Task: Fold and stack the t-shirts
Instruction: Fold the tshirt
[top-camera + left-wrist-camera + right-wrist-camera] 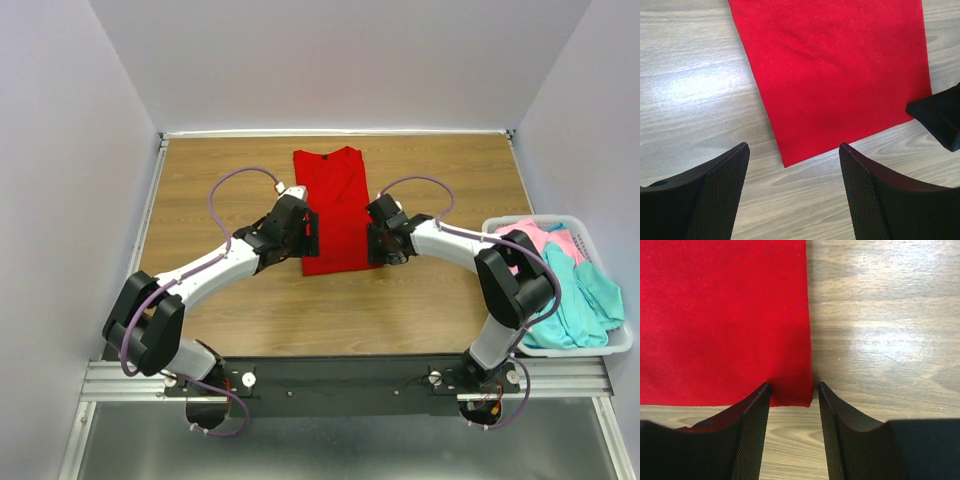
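Arms bent inward, left hand (792, 146) spread above red t-shirt (840, 75) corner, right hand (794, 385) apart astride other corner

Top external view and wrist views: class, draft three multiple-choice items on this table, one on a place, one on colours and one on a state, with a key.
1. Where is the red t-shirt?
A draped over an arm
B flat on the table between the left claw and the right claw
C hanging off the far edge

2. What fills the basket?
A pink shirts and teal shirts
B yellow towels
C nothing

3. How is the left claw?
A open, holding nothing
B shut on the red t-shirt
C shut on a pink shirt

Key:
1. B, it lies flat mid-table.
2. A, both colours show above the rim.
3. A, its fingers stand apart on either side of the shirt's near corner.
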`<state>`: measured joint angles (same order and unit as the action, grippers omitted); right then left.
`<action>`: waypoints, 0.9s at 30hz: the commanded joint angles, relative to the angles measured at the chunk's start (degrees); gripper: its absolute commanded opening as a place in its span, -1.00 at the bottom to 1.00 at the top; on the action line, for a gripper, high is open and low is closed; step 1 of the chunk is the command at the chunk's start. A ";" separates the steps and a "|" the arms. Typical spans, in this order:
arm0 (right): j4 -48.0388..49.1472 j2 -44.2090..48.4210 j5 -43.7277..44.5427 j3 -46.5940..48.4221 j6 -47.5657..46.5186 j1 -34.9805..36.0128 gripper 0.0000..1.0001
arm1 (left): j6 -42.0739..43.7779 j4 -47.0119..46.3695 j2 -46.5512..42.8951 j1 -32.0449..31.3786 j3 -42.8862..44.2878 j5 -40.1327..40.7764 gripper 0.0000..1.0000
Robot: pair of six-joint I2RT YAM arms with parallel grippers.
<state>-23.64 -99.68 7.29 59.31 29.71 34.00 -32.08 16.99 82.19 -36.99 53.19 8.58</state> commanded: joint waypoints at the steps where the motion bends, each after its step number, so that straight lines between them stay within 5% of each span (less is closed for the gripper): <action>1: -6.51 -0.43 4.14 -0.60 0.08 0.89 0.01 | 0.70 2.25 0.34 -0.62 1.66 1.18 0.60; 9: -6.86 -2.45 3.88 0.02 -0.36 0.89 -0.01 | 0.35 2.95 1.13 -0.80 2.00 1.44 0.60; 16: -6.95 -4.82 2.99 -0.60 -1.06 1.07 -0.39 | -0.18 7.16 4.46 -1.24 4.20 0.83 0.60; 21: -6.95 -4.30 3.26 -1.74 -1.41 1.68 -0.93 | -1.41 9.90 8.33 -1.59 5.26 -0.31 0.60; 27: -6.86 -4.38 4.13 -1.57 -1.68 3.35 -0.99 | -2.73 11.39 11.41 -2.38 6.75 -1.02 0.49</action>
<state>-25.12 -100.84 9.02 60.62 29.21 35.97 -33.28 26.04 92.09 -38.54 57.74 8.25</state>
